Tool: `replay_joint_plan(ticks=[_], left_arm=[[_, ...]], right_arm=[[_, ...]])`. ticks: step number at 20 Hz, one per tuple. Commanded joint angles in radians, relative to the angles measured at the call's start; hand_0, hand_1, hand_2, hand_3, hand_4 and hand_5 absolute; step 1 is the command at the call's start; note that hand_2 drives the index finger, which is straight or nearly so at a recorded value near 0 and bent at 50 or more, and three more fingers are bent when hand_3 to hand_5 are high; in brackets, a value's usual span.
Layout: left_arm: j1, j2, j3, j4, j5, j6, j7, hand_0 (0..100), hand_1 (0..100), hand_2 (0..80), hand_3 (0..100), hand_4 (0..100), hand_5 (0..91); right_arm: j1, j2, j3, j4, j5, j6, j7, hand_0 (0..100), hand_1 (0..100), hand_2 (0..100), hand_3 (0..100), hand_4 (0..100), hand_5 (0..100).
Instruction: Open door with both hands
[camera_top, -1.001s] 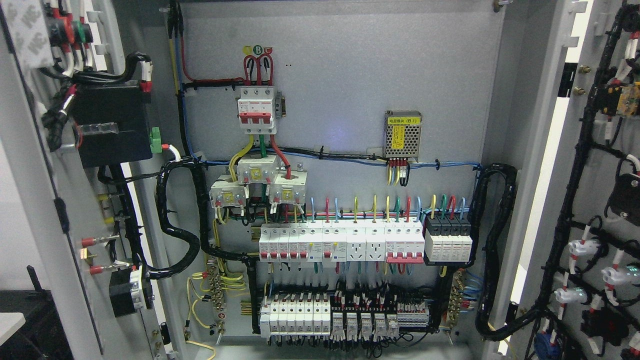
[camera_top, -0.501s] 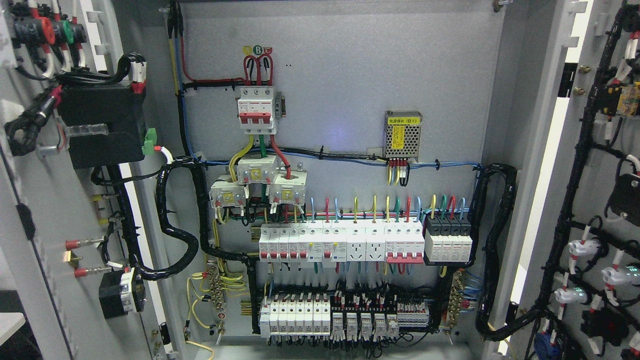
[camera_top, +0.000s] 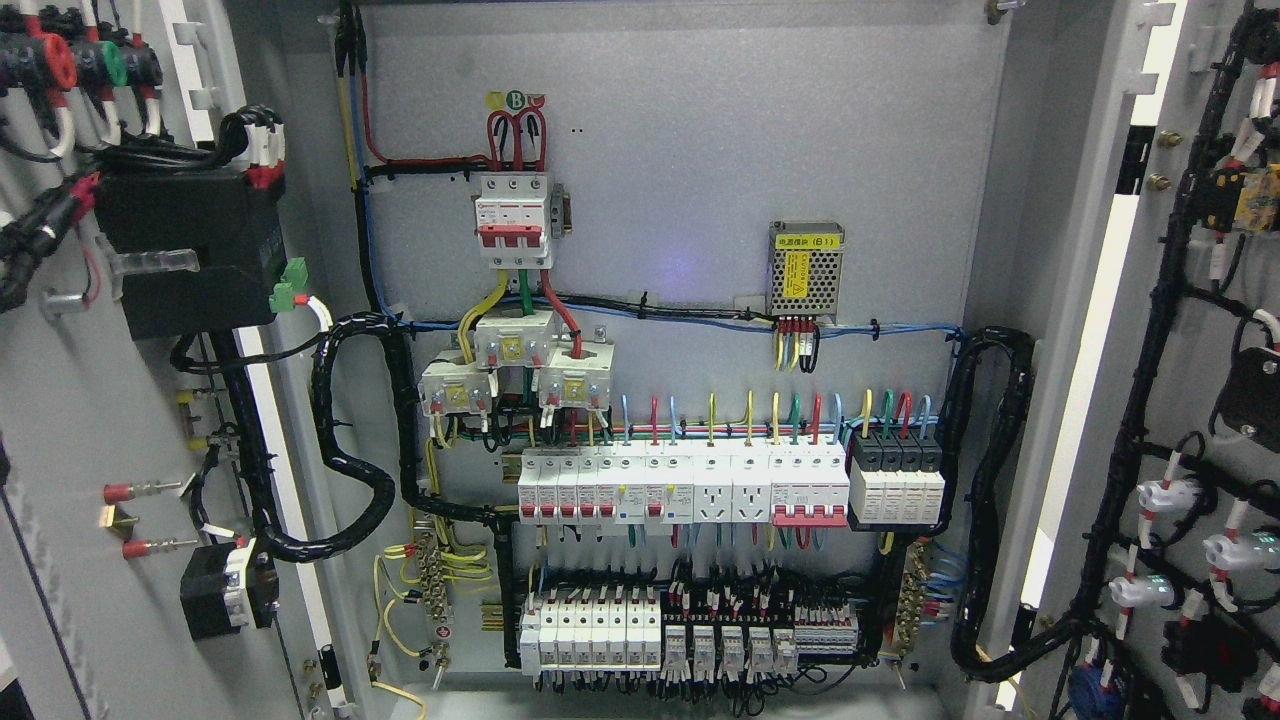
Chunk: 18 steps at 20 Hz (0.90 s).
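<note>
left door (camera_top: 90, 400) swung further outward, right door (camera_top: 1200, 400) wide, cabinet (camera_top: 680, 180) interior unobstructed

A green round sticker (camera_top: 515, 99) above the top breaker (camera_top: 513, 218) reads "B"; the power supply's label (camera_top: 806, 241) ends "(B1)".

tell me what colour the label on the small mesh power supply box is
Yellow, on the power supply box's front; the head view, the only one, shows it.

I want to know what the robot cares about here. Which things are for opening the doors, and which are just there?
For the job:
- grey metal left door, swung open
- grey metal right door, swung open

Just there:
- white three-pole breaker with red bar
- perforated metal power supply with yellow label
- long row of white breakers
- black corrugated cable bundle

No hand is in view.
</note>
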Motion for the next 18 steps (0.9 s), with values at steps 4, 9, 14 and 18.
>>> replay_joint_plan(ticks=[4,9,14,18], left_arm=[[0.001,0.0,-0.035,0.002,-0.011,0.001,0.0,0,0,0.0,0,3,0.0],[0.001,0.0,-0.035,-0.005,-0.012,0.001,0.0,0,0,0.0,0,3,0.0],[0.001,0.0,-0.035,-0.01,-0.014,0.001,0.0,0,0,0.0,0,3,0.0],[0.001,0.0,-0.035,-0.011,-0.014,0.001,0.0,0,0,0.0,0,3,0.0]], right_arm=[[-0.004,0.01,0.027,0.004,0.012,0.002,0.0,22,0,0,0,0,0],[-0.004,0.01,0.027,0.003,0.018,0.002,0.0,22,0,0,0,0,0],[0.002,0.001,0.004,0.01,0.019,0.0,0.0,22,0,0,0,0,0],[0.009,-0.018,-0.057,0.021,0.019,-0.004,0.0,22,0,0,0,0,0]])
